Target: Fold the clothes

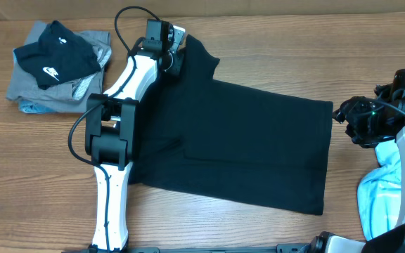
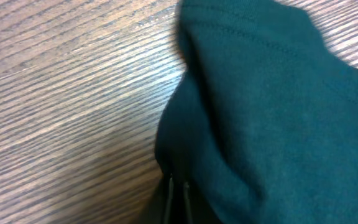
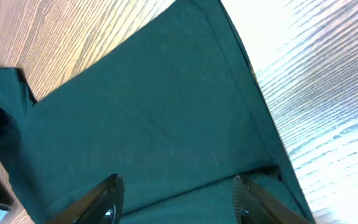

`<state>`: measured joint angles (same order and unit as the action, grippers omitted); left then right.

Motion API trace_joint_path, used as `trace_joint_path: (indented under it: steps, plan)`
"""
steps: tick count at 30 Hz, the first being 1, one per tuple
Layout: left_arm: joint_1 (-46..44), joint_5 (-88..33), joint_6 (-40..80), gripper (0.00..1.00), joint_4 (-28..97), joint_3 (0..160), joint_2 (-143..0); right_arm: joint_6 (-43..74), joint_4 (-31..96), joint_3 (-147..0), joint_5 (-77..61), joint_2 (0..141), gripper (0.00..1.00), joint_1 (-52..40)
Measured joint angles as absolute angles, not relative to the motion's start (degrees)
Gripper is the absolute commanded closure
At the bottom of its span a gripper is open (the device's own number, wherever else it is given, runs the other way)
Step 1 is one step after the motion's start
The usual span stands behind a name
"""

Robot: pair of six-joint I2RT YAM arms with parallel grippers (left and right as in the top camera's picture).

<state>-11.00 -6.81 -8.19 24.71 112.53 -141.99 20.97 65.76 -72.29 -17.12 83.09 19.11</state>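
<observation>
Pinching sleeve of black T-shirt (image 1: 245, 140), left fingers (image 1: 169, 60) look clamped on cloth. Rest lies flat on counter (image 1: 273, 42), hem under spread right fingers (image 3: 107, 199). Soft, floppy, light: grab corners, seams.

The T-shirt (image 1: 245, 140) is plain black with no print; in the wrist cameras it looks dark teal. The table (image 1: 259, 42) is light brown wood with fine streaked grain, washed pale where light hits it. At the far left, a small black garment (image 1: 58, 56) bears a white logo (image 1: 50, 70) and lies on a grey garment (image 1: 23, 88) with a pale blue edge beneath. A light blue cloth (image 1: 382, 193) sits at the right. Both arms (image 1: 111, 197) are white with black joints.
</observation>
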Motion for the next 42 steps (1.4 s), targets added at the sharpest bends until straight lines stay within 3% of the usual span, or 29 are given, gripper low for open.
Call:
trace_joint_path:
  steps: [14,18,21,27,31,36,42]
  plan:
    - [-10.7,-7.0,-8.2,0.96,38.7,114.4,-134.8,21.0,50.2,-72.2,-17.1,84.9,0.47,19.1]
    - [-10.8,-7.0,-8.1,0.96,41.9,114.6,-128.7,21.0,43.8,-72.2,-17.1,90.5,0.46,19.1]
    - [-10.8,-7.0,-8.2,0.96,45.9,115.3,-126.2,21.2,39.3,-72.2,-17.1,96.3,0.40,19.1]
    - [-10.8,-7.0,-8.2,0.95,54.6,115.5,-126.2,20.9,34.7,-72.2,-15.9,106.8,0.40,19.1]
    - [-10.8,-7.0,-8.1,0.91,60.0,115.5,-126.2,20.7,33.6,-72.2,-15.4,111.0,0.40,19.1]
    - [-10.8,-7.0,-8.0,0.76,64.9,115.5,-126.2,20.2,32.2,-72.2,-15.1,113.9,0.40,19.0]
    - [-10.8,-7.0,-7.7,0.66,68.3,115.5,-126.2,19.3,29.1,-72.2,-14.8,114.4,0.44,17.4]
